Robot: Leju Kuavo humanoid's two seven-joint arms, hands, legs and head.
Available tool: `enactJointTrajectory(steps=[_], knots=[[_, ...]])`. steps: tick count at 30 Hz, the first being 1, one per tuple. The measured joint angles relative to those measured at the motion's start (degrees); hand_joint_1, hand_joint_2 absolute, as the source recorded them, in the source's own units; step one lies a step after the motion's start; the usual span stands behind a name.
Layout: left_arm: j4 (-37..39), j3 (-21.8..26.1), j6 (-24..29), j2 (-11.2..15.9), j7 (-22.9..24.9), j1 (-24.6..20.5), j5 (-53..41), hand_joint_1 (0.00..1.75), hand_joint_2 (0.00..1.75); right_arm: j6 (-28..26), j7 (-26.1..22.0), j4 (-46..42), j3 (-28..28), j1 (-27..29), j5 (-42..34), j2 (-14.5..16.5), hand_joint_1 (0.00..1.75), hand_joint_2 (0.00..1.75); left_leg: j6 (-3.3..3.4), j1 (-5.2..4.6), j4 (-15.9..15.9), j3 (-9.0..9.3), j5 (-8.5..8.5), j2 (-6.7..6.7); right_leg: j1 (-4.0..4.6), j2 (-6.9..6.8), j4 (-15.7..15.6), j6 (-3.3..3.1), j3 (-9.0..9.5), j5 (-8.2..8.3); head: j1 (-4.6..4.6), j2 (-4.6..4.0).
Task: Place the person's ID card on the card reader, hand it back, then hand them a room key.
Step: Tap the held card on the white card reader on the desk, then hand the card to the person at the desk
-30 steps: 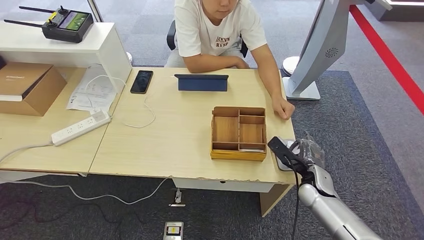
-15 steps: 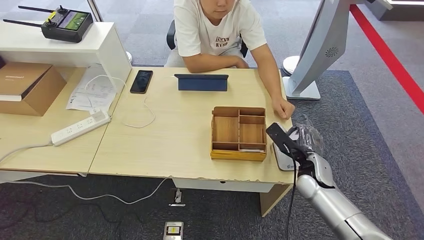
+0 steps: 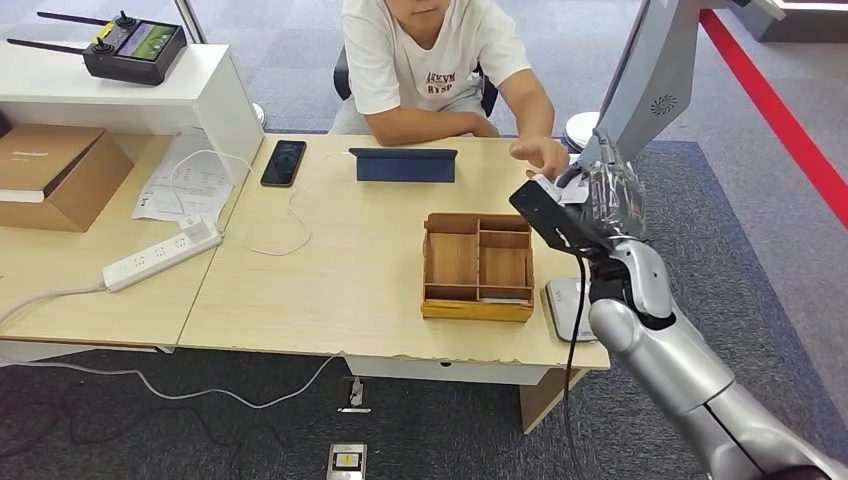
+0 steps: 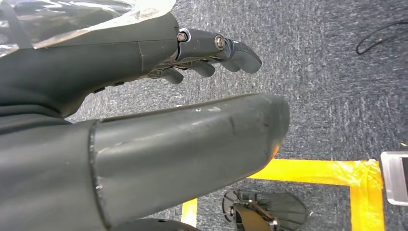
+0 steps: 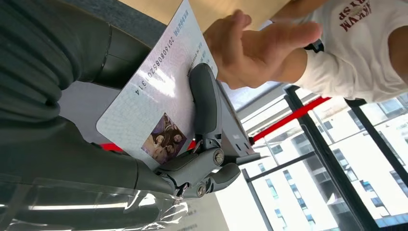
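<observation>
The right robot hand [image 3: 600, 205] is raised above the right edge of the counter [image 3: 330, 270], holding the ID card [image 5: 159, 103] pinched between its thumb and a dark finger [image 5: 204, 103]. The card's printed face with its small photo shows in the right wrist view, and its far end reaches toward the person's hand [image 5: 250, 45], which is open and just beside it. In the head view that hand [image 3: 540, 155] hovers over the far right corner of the counter, close to the card's white edge [image 3: 552, 185]. The left robot hand [image 4: 144, 120] hangs over grey carpet [image 4: 337, 72] marked with yellow tape [image 4: 332, 171]; it holds nothing, its fingers [image 4: 226, 48] apart from the thumb.

The counter is pale wood, standing on grey carpet with a red stripe [image 3: 780, 120] running along the right. A white kiosk stand [image 3: 640, 90] rises beyond the right edge.

A second ago the right robot hand was low at the near right corner, over the card reader [image 3: 565, 305]; it has since lifted and moved toward the far edge, leaving the reader uncovered. The person's hand, then resting on the right edge, has risen to meet the card.

A wooden organiser tray [image 3: 478, 265] sits near the right edge, beside the reader; a pale card lies in its near compartment, and what else its compartments hold I cannot tell. A blue tablet [image 3: 403, 165] stands at the far edge before the person.
</observation>
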Motion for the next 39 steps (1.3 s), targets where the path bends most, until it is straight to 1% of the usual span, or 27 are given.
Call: enactJointTrajectory(steps=[4, 9, 14, 19, 20, 23, 24, 25, 29, 39], knots=[[0.00, -0.81, -0.26, -0.01, 1.02, -0.96, -1.38, 0.00, 0.00, 2.85, -0.41, 1.09, 1.21, -3.59, 1.67, 1.80, 1.75, 1.75, -0.01, 0.00, 0.00, -0.01, 0.01, -0.01, 0.00, 0.00, 0.02, 0.00, -0.01, 0.00, -0.01, 0.00], [0.00, -1.61, -0.74, -0.16, 1.87, -2.40, -2.72, 0.00, 0.00, 5.26, -1.27, 5.79, 3.69, -8.92, 2.25, 5.42, 1.75, 1.75, -0.03, 0.06, 0.00, -0.02, 0.02, 0.00, 0.06, 0.00, 0.04, -0.01, -0.01, 0.00, -0.01, 0.00], [0.00, -2.28, -0.99, -0.26, 2.04, -2.92, -3.16, 0.00, 0.00, 5.58, -1.61, 11.08, 5.77, -12.31, 2.28, 8.79, 1.75, 1.75, -0.03, 0.07, 0.00, -0.04, 0.02, 0.00, 0.07, 0.00, 0.04, 0.00, -0.02, 0.00, 0.01, 0.00], [0.00, -2.65, -0.99, -0.26, 2.34, -2.94, -3.79, 0.00, 0.00, 4.86, -2.49, 16.91, 7.39, -14.64, 2.00, 11.47, 1.75, 1.75, -0.03, 0.07, 0.00, -0.06, 0.02, -0.01, 0.07, 0.00, 0.04, 0.00, -0.05, 0.00, -0.01, 0.00], [0.00, -2.69, -0.99, -0.26, 2.42, -2.93, -3.82, 0.00, 0.00, 4.74, -2.58, 17.79, 7.64, -14.91, 1.92, 11.84, 1.51, 1.75, -0.03, 0.07, 0.00, -0.06, 0.01, -0.01, 0.07, -0.01, 0.04, 0.00, -0.06, 0.00, 0.00, 0.00], [0.02, -2.73, -1.04, -0.26, 2.67, -2.89, -3.88, 0.00, 0.00, 4.51, -2.66, 19.88, 8.22, -15.47, 1.65, 12.63, 0.20, 1.75, -0.03, 0.07, 0.00, -0.06, 0.01, -0.02, 0.07, 0.00, 0.04, 0.00, -0.06, 0.00, 0.00, 0.00], [0.02, -2.73, -1.10, -0.26, 2.73, -2.89, -3.90, 0.00, 0.00, 4.43, -2.68, 20.50, 8.36, -15.61, 1.56, 12.83, 0.00, 1.75, -0.03, 0.07, 0.00, -0.06, 0.01, -0.02, 0.07, 0.00, 0.04, 0.00, -0.06, 0.00, 0.00, 0.00], [0.02, -2.74, -1.15, -0.27, 2.75, -2.89, -3.90, 0.00, 0.00, 4.33, -2.69, 21.03, 8.51, -15.71, 1.44, 13.03, 0.00, 1.75, -0.03, 0.07, 0.00, -0.06, 0.01, -0.02, 0.07, 0.00, 0.04, 0.00, -0.06, 0.00, -0.01, 0.00], [0.02, -2.76, -1.21, -0.33, 2.66, -2.88, -3.91, 0.00, 0.00, 3.85, -2.89, 22.58, 9.15, -15.88, 0.94, 13.50, 0.00, 0.00, -0.03, 0.06, 0.01, -0.05, 0.01, -0.02, 0.07, 0.00, 0.03, 0.00, -0.06, 0.00, -0.01, 0.00], [0.03, -2.76, -1.03, -0.37, 1.87, -2.87, -3.95, 0.00, 0.00, 1.67, -3.99, 24.32, 10.08, -16.43, -1.35, 14.01, 0.00, 0.00, -0.03, 0.07, 0.01, -0.03, 0.01, -0.02, 0.07, 0.00, 0.03, -0.01, -0.06, 0.00, -0.01, 0.00]])
